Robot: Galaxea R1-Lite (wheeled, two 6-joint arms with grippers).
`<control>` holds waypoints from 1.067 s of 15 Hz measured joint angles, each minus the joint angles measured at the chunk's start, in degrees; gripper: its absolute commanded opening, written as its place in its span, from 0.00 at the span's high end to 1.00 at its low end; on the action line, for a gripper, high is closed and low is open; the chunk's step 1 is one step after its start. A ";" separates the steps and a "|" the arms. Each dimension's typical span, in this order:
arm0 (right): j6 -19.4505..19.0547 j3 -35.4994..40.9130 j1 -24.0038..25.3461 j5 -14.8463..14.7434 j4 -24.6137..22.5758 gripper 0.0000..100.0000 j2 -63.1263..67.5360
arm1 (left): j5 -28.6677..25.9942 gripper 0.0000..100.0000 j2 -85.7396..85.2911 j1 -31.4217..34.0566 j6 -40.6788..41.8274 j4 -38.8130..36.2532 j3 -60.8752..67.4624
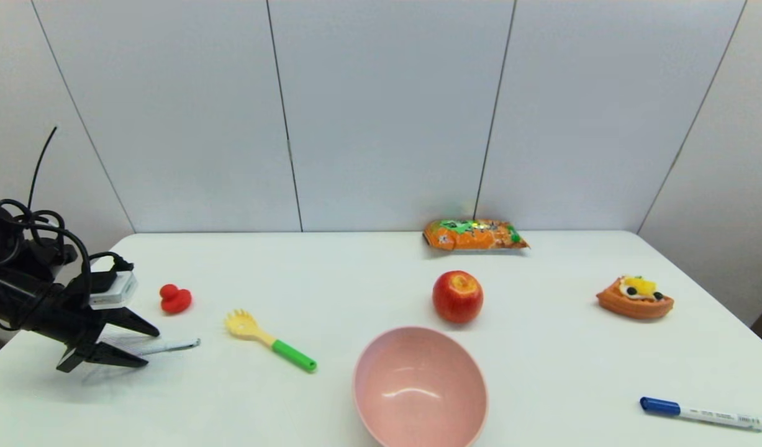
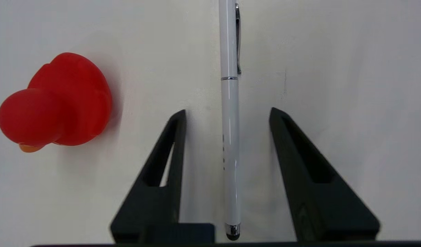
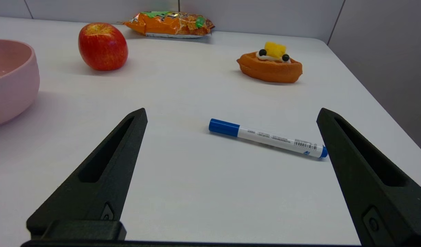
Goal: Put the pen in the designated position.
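The pen [image 2: 230, 137] lies flat on the white table [image 1: 542, 372] at its left side, slim white barrel, metal clip, small dark rubbery tip at the end nearest my wrist camera. My left gripper [image 1: 152, 344] is right over it, fingers apart, one black finger [image 2: 169, 161] on each side of the barrel and neither touching it that I can see.

I'd judge this pen light and stiff, but glossy and round, so it could roll or squirt out under a pinch. I want to close on the plain lower barrel, between the silver ring and the tip, clear of the clip, and squarely across it so it doesn't swivel.

The red duck [image 2: 56, 103] sits just beside, off one finger, near enough that I'll watch my clearance. Further right there's the yellow fork with the green handle [image 1: 270, 340], then the pink bowl [image 1: 381, 410] at the front centre, the apple [image 1: 458, 297] behind it, and the orange snack bag [image 1: 475, 234] at the back wall.

The waffle toy [image 1: 635, 297] is far right. My right gripper [image 3: 231, 171] hangs parked, fingers wide apart, short of the blue-capped marker [image 3: 267, 138]. That one's not my target.
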 measured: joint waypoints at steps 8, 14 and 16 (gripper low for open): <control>0.00 0.00 0.00 0.02 0.00 0.00 0.00 | 0.06 0.00 -7.35 -0.35 -6.45 0.22 -1.72; 0.00 0.00 0.00 -0.01 0.00 0.00 0.00 | -0.40 0.00 -24.67 -1.78 -22.60 0.37 -3.45; 0.00 0.00 0.00 0.00 0.00 0.00 0.00 | -0.38 0.00 -31.23 -3.47 -31.39 0.27 -3.71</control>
